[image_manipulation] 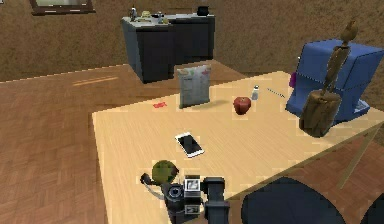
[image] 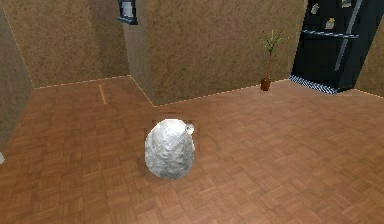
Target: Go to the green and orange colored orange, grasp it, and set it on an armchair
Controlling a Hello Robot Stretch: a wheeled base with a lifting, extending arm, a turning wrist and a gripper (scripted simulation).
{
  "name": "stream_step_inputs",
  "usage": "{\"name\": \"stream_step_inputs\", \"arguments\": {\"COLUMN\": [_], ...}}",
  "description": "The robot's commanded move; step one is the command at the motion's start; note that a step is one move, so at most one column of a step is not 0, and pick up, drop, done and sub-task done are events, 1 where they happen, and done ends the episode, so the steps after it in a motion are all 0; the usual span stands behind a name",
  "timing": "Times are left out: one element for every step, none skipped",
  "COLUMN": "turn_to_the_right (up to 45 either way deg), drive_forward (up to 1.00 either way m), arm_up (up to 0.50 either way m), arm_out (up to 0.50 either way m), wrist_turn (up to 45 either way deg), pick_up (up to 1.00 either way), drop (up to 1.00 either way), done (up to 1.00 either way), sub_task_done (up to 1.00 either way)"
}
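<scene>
On the light wooden table a small round green thing with an orange tint lies near the front edge. My gripper shows at the arm side view's bottom, its dark body right beside that round thing. Since the thing rests on the tabletop, I cannot tell whether the gripper holds anything. A blue boxy thing stands on the table's right part.
The table also carries a white phone, a red apple, a small shaker, a grey box and a brown statue. A dark counter stands behind it. In the forward view are a pale rounded lump, a potted plant and a dark fridge.
</scene>
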Motion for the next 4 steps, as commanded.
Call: {"name": "stream_step_inputs", "arguments": {"turn_to_the_right": [0.0, 0.0, 0.0, 0.0], "drive_forward": [0.00, 0.00, 0.00, 0.00], "arm_up": [0.22, 0.00, 0.00, 0.00], "arm_out": [0.00, 0.00, 0.00, 0.00], "wrist_turn": [0.0, -45.0, -45.0, -18.0], "pick_up": [0.00, 0.00, 0.00, 0.00], "drop": [0.00, 0.00, 0.00, 0.00], "done": [0.00, 0.00, 0.00, 0.00], "sub_task_done": [0.00, 0.00, 0.00, 0.00]}}
